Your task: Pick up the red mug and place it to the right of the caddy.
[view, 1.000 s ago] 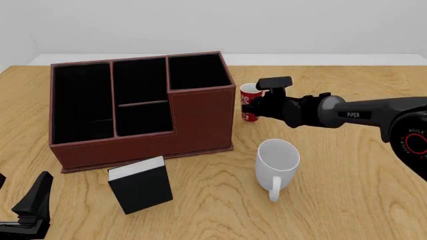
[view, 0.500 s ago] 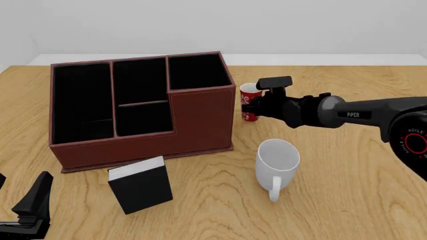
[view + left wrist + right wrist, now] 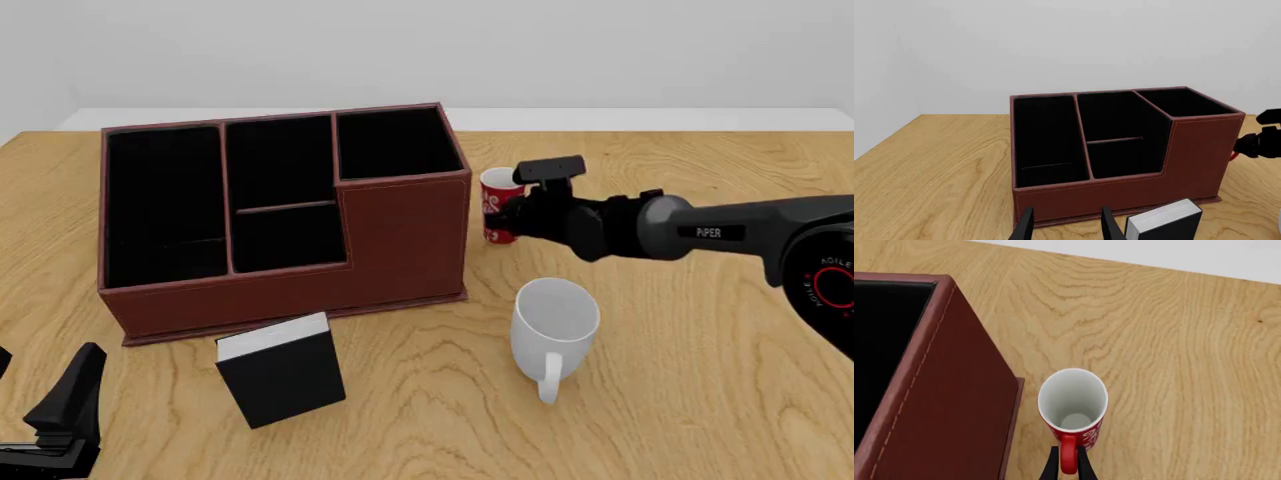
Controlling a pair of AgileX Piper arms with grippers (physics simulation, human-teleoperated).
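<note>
At the far left of the front view, the left gripper (image 3: 60,425) rests low at the near table edge, well apart from everything else; its wrist view shows its two dark fingers (image 3: 1025,226) spread with nothing between them. Ahead of it stands the caddy (image 3: 280,215), a large reddish-brown box with black-lined compartments, upright on the wooden table (image 3: 694,400). Near the caddy's front, a small black box with a white top (image 3: 280,368) stands tilted.

Just beside the caddy's right wall stands the red mug (image 3: 501,205), upright on the table, its white inside facing up and its handle (image 3: 1068,455) pointing toward the right arm. The right gripper (image 3: 518,212) is at the mug; in the right wrist view its dark fingertips (image 3: 1051,466) sit pinched on either side of the red handle. Nearer the camera and to the right of the caddy, a larger white mug (image 3: 554,325) stands apart from the red one, handle toward the viewer.
</note>
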